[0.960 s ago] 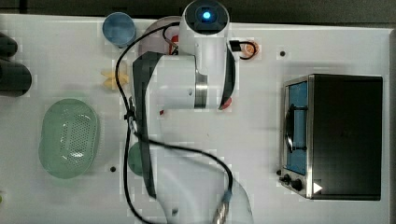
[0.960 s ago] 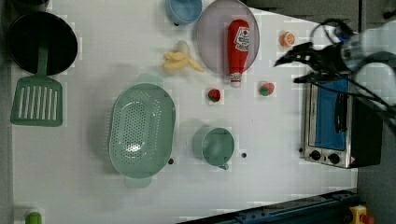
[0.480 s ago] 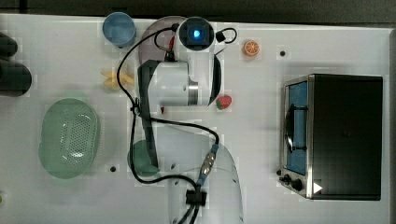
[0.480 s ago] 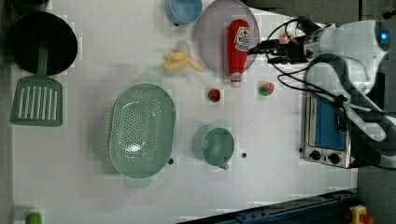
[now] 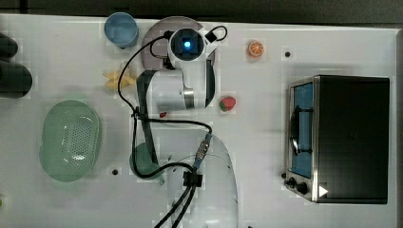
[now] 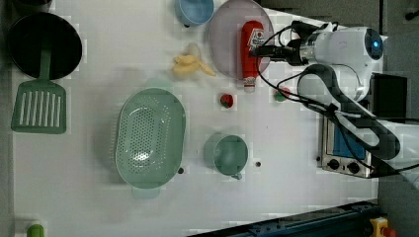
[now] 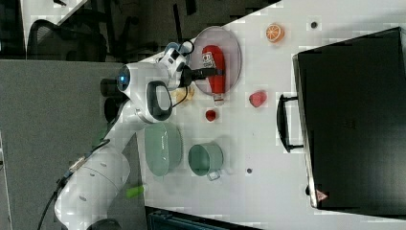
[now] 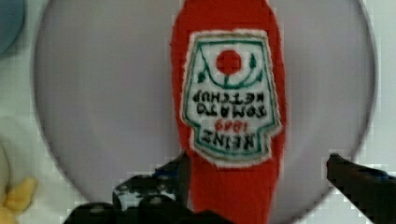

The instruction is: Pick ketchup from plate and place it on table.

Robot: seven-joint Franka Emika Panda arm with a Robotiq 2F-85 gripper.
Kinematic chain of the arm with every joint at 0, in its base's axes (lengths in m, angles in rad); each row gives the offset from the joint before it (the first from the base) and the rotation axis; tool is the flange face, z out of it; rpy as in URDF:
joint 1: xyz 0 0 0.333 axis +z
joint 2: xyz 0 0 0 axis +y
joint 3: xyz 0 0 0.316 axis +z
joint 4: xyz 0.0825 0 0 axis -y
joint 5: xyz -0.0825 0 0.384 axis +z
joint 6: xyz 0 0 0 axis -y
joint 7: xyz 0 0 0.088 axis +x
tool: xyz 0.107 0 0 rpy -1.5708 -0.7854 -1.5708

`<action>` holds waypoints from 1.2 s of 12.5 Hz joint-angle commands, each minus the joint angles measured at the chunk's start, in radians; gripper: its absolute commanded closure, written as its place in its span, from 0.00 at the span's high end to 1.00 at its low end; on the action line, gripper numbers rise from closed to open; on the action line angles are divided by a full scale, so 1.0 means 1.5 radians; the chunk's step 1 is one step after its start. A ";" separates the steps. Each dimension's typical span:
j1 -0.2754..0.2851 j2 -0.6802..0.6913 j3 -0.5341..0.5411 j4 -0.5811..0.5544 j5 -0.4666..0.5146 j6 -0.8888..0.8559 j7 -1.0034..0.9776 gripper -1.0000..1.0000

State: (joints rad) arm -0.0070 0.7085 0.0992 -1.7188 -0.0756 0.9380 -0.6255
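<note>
I had the arm (image 7: 143, 98) stretched out from its base (image 7: 93, 184), the white links folded at the elbow and the wrist tipped so the pincer (image 6: 258, 49) pointed down. In the left view the black fingers reached in from the left view's right, level with the middle of the ketchup (image 6: 250, 47). In the wrist view the pincer (image 8: 259, 179) stood wide open, one fingertip (image 8: 182, 170) just beside one flank of the bottle and the other fingertip (image 8: 359, 179) well off its far side. The fingers straddled the bottle and gripped nothing. From the top view the wrist housing (image 5: 187, 45) covered the pincer.
</note>
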 commanded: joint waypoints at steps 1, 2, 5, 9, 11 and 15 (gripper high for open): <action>0.006 0.026 -0.003 0.019 -0.007 0.042 -0.034 1.00; 0.006 0.032 -0.003 0.019 -0.007 0.045 -0.034 1.00; 0.006 0.039 -0.004 0.021 -0.007 0.058 -0.034 0.84; 0.005 0.031 -0.004 0.034 -0.007 0.057 -0.026 0.60; 0.005 0.010 -0.003 0.035 -0.005 0.056 -0.020 0.60; 0.002 -0.077 -0.003 0.034 0.049 -0.024 -0.019 0.60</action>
State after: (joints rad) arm 0.0007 0.7080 0.0957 -1.6904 -0.0036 0.9209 -0.6382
